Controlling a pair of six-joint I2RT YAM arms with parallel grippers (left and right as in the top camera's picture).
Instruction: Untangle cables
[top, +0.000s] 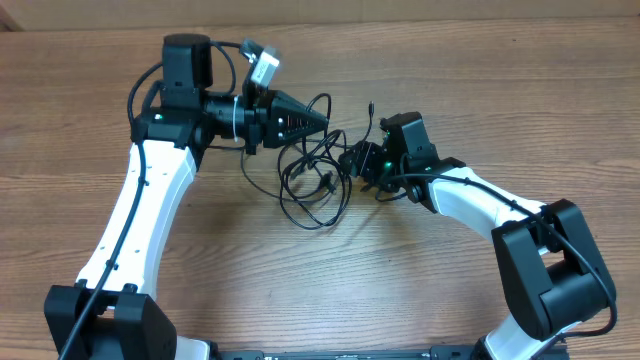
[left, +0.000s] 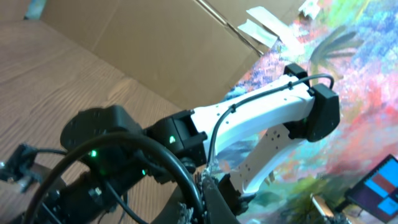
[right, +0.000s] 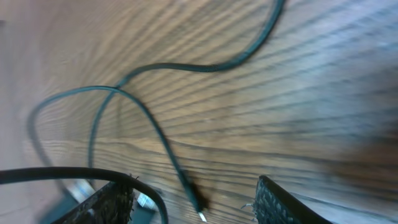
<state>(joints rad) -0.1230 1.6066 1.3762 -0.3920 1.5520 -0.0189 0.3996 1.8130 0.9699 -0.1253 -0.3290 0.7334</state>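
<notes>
At the middle of the brown wood-grain worktop (top: 450, 80) lies the tangle of thin black cables (top: 312, 178), loose loops with small plug ends, between the two white-and-black arms. The left claw (top: 322, 122) is closed tight, its tip at the upper edge of the tangle. A cord runs up to it, but I cannot tell whether it is pinched. The right claw (right: 196, 196) stands with its fingers apart, low over the wood, with one cord's small plug end (right: 198, 210) lying between them.
</notes>
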